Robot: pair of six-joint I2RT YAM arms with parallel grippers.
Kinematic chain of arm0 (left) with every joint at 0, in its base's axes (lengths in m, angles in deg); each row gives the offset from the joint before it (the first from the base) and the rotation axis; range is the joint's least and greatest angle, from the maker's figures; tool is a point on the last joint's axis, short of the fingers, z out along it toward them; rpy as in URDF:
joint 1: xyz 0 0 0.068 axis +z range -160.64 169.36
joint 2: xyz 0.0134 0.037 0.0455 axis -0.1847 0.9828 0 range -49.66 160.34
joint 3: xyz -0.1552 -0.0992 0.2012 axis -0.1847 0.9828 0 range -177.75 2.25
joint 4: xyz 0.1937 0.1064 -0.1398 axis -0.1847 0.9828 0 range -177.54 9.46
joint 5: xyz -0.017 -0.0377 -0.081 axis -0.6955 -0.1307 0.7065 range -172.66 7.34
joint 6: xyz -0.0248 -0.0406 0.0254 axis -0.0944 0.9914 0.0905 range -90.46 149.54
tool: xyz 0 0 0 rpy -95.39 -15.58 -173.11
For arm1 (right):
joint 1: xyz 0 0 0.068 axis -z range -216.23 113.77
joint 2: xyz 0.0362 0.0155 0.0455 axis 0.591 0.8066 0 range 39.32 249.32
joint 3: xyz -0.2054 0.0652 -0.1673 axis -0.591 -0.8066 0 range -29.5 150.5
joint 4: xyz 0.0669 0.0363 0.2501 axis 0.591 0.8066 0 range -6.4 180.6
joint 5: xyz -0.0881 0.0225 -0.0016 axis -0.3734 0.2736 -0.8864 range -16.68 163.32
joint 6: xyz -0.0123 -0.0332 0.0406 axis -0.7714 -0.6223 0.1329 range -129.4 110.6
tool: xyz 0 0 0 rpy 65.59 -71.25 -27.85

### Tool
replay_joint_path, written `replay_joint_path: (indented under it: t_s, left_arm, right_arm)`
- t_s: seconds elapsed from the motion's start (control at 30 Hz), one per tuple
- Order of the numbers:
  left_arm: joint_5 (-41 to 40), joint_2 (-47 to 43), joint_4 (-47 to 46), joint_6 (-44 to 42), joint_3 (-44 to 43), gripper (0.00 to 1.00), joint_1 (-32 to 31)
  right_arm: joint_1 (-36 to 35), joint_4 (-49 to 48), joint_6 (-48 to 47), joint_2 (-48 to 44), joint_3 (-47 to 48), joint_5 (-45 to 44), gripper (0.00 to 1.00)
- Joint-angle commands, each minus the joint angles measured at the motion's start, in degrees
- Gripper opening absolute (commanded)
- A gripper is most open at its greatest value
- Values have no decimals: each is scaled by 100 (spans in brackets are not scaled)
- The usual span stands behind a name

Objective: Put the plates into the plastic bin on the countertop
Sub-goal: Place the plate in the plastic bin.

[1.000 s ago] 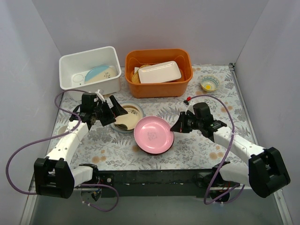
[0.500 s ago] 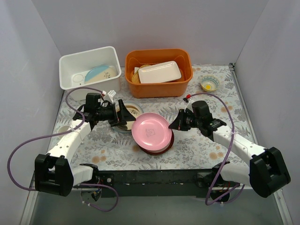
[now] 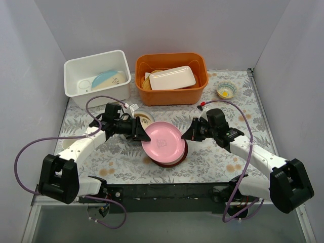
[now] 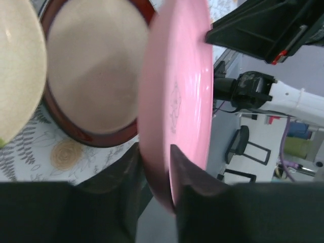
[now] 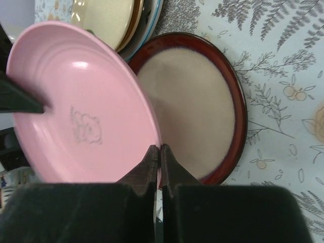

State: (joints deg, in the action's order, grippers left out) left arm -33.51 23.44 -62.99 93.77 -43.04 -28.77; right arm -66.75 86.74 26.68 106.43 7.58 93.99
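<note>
A pink plate [image 3: 163, 143] hangs tilted over a red-rimmed plate [image 3: 178, 158] on the countertop [image 3: 126, 163]. My right gripper [image 3: 186, 136] is shut on its right rim, with both fingertips pinching the edge in the right wrist view [image 5: 160, 152]. My left gripper [image 3: 145, 135] is shut on the opposite rim, the pink plate [image 4: 177, 91] standing edge-on between its fingers [image 4: 186, 177]. A stack of cream plates [image 3: 143, 120] lies just behind the left gripper, partly hidden. The white plastic bin [image 3: 81, 68] at the back left holds a pale blue plate [image 3: 107, 78].
An orange tub [image 3: 197, 83] holding a white rectangular dish [image 3: 172, 77] stands right of the bin. A small yellow-centred bowl [image 3: 226, 91] sits at the back right. Purple cables loop beside both arms. Grey walls close in three sides.
My left gripper has swung right to the pink plate's left rim and closed on it. The right gripper has tilted the plate up off the red-rimmed one.
</note>
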Motion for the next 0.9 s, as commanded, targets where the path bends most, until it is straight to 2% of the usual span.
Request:
replay_joint_path:
  t_s: [0.0, 0.07, 0.13, 0.17, 0.2, 0.3, 0.37, 0.7, 0.87]
  left_arm:
    - [78, 2, -12, -51, -23, 2, -41]
    - [-1, -15, -12, -24, -23, 0, -50]
    - [-98, -50, -12, 11, -23, 0, -59]
    - [-116, -50, -21, 11, -23, 0, -50]
    - [-133, -59, -21, 37, -32, 0, -50]
    - [-317, -112, -12, 81, -75, 0, -59]
    - [-484, -182, -21, 125, -154, 0, -59]
    - [-1336, -174, 137, 336, -796, 0, -41]
    - [-1487, -77, 120, 485, -1130, 0, 222]
  right_arm:
    - [-41, -261, 58, -58, 309, 16, 3]
    - [-50, -261, 23, -75, 309, 34, 5]
    - [-41, -261, 14, -110, 300, 52, 13]
    - [-41, -261, -4, -128, 291, 43, 20]
    - [-41, -261, -4, -146, 282, 43, 32]
    - [-41, -244, -48, -233, 256, -71, 53]
    - [-41, -200, -74, -321, 230, -168, 61]
    - [-41, -243, -65, -725, 28, -484, 69]
    - [-50, -226, -92, -814, 18, -555, 70]
